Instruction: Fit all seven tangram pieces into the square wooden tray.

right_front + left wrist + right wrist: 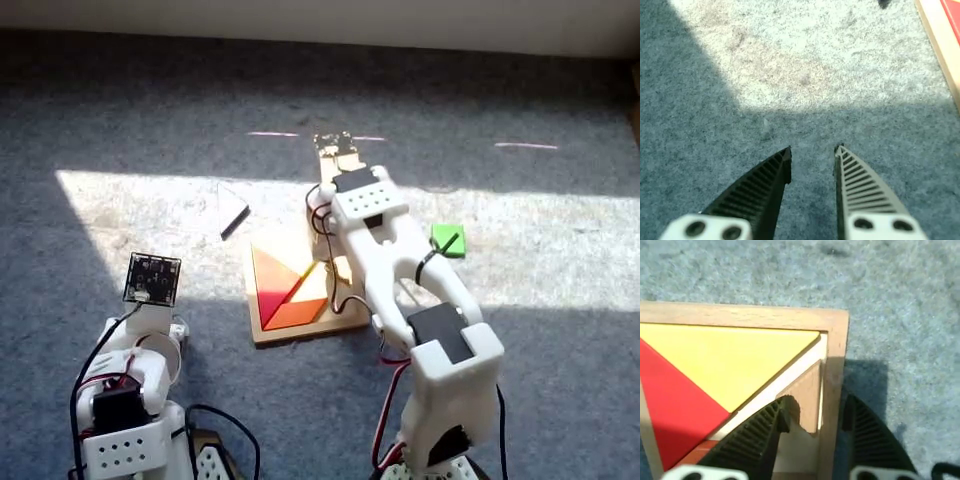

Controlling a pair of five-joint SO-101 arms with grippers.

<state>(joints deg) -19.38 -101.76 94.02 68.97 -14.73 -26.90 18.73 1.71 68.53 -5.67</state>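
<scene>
since the tan triangle [809,390] belongs in a corner of the tray [740,317], my released right hand [816,401] straddles it there.

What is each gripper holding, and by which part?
Nothing. The left gripper is open over carpet; the right gripper, open, straddles a tan triangle and the tray rim without visibly clamping either.

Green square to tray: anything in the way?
Yes. The right arm stretches across the line from the green square to the tray, its hand over a tray corner. Nothing else lies on the carpet between them.
</scene>
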